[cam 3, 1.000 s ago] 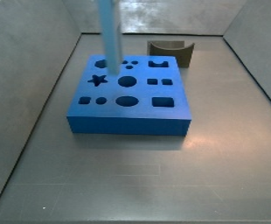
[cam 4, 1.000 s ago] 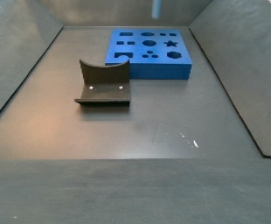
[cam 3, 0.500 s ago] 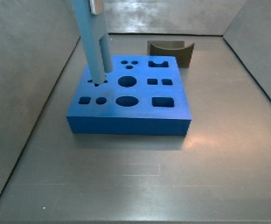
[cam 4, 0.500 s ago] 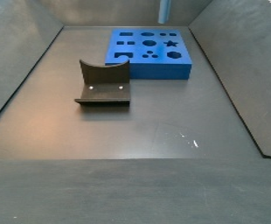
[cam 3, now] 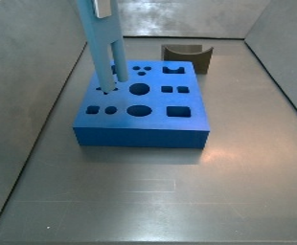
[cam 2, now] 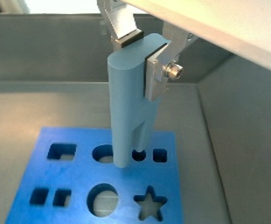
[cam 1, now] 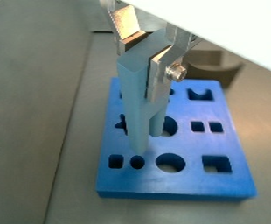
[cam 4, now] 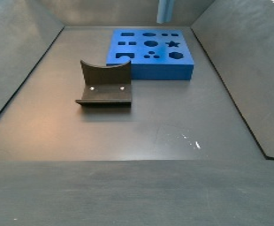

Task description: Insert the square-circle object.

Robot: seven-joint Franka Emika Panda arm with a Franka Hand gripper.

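The square-circle object (cam 3: 100, 53) is a long pale-blue bar held upright. My gripper (cam 3: 100, 6) is shut on its upper end, at the top edge of a side view. Both wrist views show the silver fingers (cam 1: 162, 68) (cam 2: 159, 68) clamped on the bar (cam 1: 138, 105) (cam 2: 131, 105). The bar's lower end is over the left part of the blue block (cam 3: 151, 122), close to its holed top face. I cannot tell if it touches. In a side view only the bar's tip (cam 4: 165, 11) shows above the block (cam 4: 151, 64).
A dark olive-brown curved piece (cam 3: 187, 57) stands behind the block, near the back wall; it also shows in a side view (cam 4: 104, 86), on the grey floor. Grey walls enclose the floor on all sides.
The gripper has carried the bar left across the block and lowered it toward the top face. Over the last half second it has hardly moved.
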